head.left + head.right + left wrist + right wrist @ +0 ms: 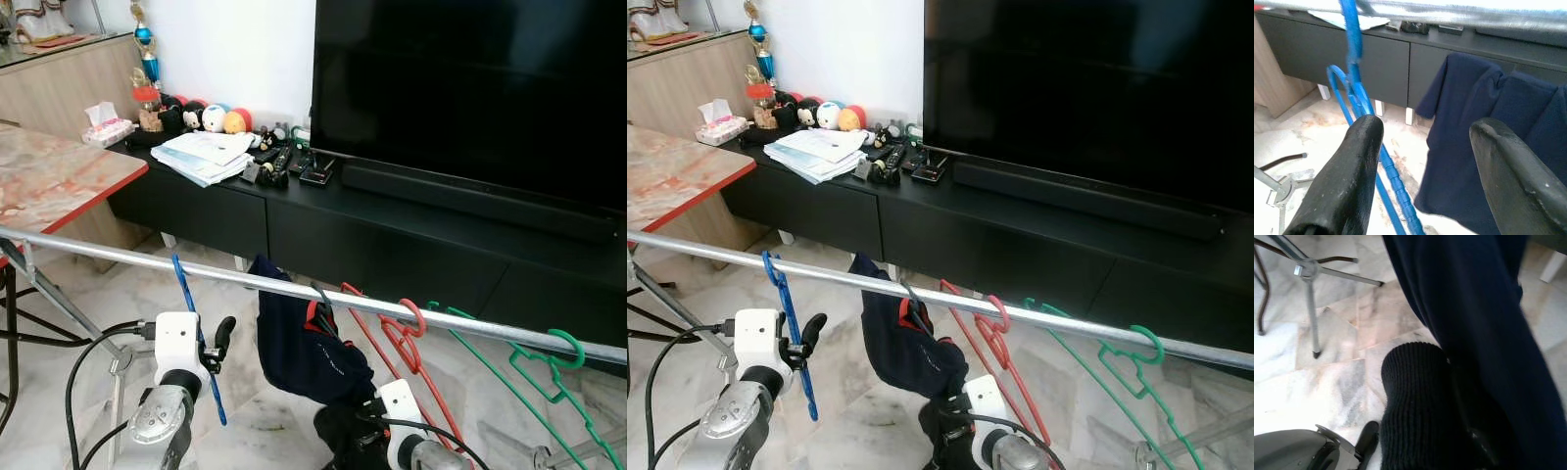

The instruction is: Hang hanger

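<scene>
A blue hanger (199, 343) hangs by its hook from the silver rail (118, 257) of a clothes rack. My left gripper (217, 343) is held up right beside it. In the left wrist view the left gripper (1425, 129) stands open, and the blue hanger (1354, 73) runs down past one black finger (1352, 166) into the gap. Further along the rail hang a navy garment (304, 343), a red hanger (407, 333) and a green hanger (549, 377). My right gripper (345, 431) is low against the garment's bottom, where dark cloth (1474, 333) and a knit cuff (1415, 406) cover it.
A black TV console (392, 235) with a large TV (470, 88), papers (206, 155) and small toys stands behind the rack. A marble-topped table (49, 176) is at the left. Rack legs (1310, 308) stand on the marble floor.
</scene>
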Tool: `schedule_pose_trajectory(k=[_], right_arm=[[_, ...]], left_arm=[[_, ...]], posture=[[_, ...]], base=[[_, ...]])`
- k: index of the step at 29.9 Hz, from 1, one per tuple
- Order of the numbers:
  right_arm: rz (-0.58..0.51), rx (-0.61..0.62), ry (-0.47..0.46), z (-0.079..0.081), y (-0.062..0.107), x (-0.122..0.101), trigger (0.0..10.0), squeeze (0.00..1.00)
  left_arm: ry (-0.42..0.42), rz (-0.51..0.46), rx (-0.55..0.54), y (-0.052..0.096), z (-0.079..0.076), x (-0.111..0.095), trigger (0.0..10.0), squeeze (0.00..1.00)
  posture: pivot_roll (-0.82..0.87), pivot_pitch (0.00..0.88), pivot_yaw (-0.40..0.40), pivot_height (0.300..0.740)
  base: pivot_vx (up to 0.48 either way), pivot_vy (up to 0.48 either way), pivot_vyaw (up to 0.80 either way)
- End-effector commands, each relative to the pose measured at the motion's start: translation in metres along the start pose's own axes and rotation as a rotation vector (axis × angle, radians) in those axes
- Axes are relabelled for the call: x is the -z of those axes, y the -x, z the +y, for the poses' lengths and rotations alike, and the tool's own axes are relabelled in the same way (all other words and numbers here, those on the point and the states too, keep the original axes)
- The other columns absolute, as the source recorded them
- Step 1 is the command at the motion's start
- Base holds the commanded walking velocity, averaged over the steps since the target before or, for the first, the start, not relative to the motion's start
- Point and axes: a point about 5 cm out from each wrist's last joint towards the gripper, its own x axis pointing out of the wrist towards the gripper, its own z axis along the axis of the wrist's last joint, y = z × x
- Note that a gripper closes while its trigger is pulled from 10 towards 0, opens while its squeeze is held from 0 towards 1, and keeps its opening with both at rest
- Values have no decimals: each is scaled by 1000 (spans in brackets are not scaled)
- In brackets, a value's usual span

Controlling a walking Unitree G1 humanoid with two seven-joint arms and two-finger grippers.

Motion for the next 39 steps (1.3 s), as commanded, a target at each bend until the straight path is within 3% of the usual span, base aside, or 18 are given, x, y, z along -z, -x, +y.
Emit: schedule_pose_trajectory(k=[1,25,27,28,33,39], right_arm=[[-20,1,7,-1,-1,-5,10000,0],[-19,1,7,-1,-1,-5,10000,0],[-3,-3,14,1,1,3,10000,0],[7,-5,17,1,2,8,10000,0],[15,-5,17,2,2,11,10000,0],[14,-4,18,3,2,10,10000,0]], left_arm=[[-6,3,-8,0,2,-2,10000,0],[-7,13,-8,-1,2,-2,10000,0],[-6,57,-153,-23,16,-14,10000,0],[-34,65,-213,-28,22,-21,10000,0],[-92,37,-229,-19,25,-25,10000,0],[-71,88,-216,-23,28,-19,10000,0]], posture=[[103,14,-2,740],[103,14,-2,740],[80,9,6,740],[79,6,9,740],[83,0,10,740],[80,0,7,740]], base=[[0,0,0],[0,0,0],[0,0,0],[0,0,0],[0,0,0],[0,0,0]])
